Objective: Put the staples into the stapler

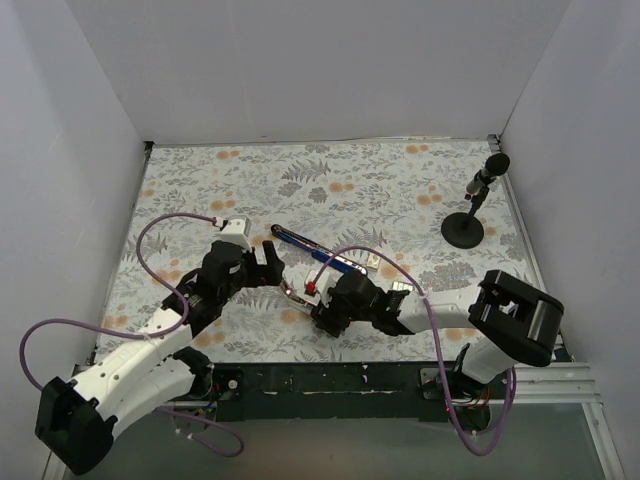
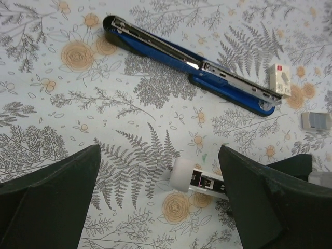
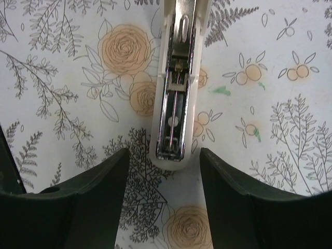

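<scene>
The blue stapler (image 1: 312, 250) lies opened flat on the flowered cloth, its silvery rail up; it also shows in the left wrist view (image 2: 192, 65). A small pale grey block of staples (image 2: 316, 120) lies to the right of its end, beside a white box with a red mark (image 2: 280, 80). My left gripper (image 1: 270, 268) is open and empty (image 2: 158, 153), just left of the stapler. My right gripper (image 1: 318, 306) is open (image 3: 164, 155), its fingers on either side of the end of a white stapler (image 3: 176, 88) without touching it.
The white stapler (image 1: 300, 292) lies between the two grippers, also seen in the left wrist view (image 2: 197, 179). A black microphone stand (image 1: 465, 225) stands at the back right. White walls enclose the table.
</scene>
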`<state>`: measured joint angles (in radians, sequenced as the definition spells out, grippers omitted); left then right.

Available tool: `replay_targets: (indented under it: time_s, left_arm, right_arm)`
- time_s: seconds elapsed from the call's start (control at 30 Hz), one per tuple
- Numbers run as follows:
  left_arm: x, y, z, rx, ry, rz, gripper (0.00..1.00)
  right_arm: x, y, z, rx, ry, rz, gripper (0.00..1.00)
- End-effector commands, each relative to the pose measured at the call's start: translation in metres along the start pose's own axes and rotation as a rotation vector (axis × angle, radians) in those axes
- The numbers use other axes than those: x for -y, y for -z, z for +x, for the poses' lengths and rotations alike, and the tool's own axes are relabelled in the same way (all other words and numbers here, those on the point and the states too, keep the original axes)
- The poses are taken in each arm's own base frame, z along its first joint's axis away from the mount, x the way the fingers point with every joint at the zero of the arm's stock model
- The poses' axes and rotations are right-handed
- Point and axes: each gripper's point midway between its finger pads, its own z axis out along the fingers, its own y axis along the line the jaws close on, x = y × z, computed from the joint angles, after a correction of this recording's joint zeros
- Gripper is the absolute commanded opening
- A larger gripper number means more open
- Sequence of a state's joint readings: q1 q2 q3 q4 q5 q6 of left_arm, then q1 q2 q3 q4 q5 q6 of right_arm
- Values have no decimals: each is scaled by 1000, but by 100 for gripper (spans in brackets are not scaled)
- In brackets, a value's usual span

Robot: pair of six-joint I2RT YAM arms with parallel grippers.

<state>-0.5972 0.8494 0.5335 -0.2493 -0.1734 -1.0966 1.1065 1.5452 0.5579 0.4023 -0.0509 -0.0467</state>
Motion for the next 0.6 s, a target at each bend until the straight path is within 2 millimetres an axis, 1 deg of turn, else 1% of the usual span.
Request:
replay_targets:
  time_s: [0.0,0.03,0.07,0.1,0.13,0.17,0.2,0.23,0.27,0.3,0.33,0.37,0.4,0.43,0.47,0.5,0.57]
  left_arm:
    - [8,27,-60,193,21,9,98]
    - [9,31,-65,210,16,13,98]
    - [10,36,-72,235,14,17,98]
    - [10,43,-80,266,3,21,98]
    - [11,48,-87,290,-1,24,98]
    - [11,51,-90,302,-8,26,98]
    - [10,55,-95,324,-19,26,98]
    - [11,62,-100,352,-21,35,98]
    - [10,64,-102,365,-22,34,98]
    - [9,67,-103,379,-22,34,98]
    - [8,72,-105,407,-21,40,98]
    - [7,73,-105,417,-22,37,98]
    - [6,74,-105,429,-22,38,98]
    - [6,76,-107,448,-25,42,98]
    - [3,77,-105,455,-25,38,98]
    - [2,79,-105,464,-25,40,98]
    - [0,79,-103,471,-33,35,98]
  right_arm:
    - [-2,21,26,-141,-28,13,66]
    - [0,26,12,-108,-26,24,67]
    - [1,29,5,-93,-27,35,69]
    - [9,33,-8,-67,-29,79,71]
    - [12,41,-17,-52,-39,102,72]
    - [15,45,-24,-40,-69,126,72]
    - [29,52,-38,-18,-103,202,73]
    - [36,64,-35,-45,-134,248,74]
    - [41,70,-38,-48,-192,283,75]
    - [52,78,-40,-49,-235,334,77]
    - [56,91,-43,-71,-266,356,80]
    - [59,97,-44,-71,-313,373,85]
    - [68,104,-44,-70,-340,404,85]
    - [74,115,-51,-52,-367,428,87]
    - [78,125,-40,-96,-398,459,90]
    - [91,136,-34,-104,-471,516,90]
    - [104,154,-29,-110,-559,569,89]
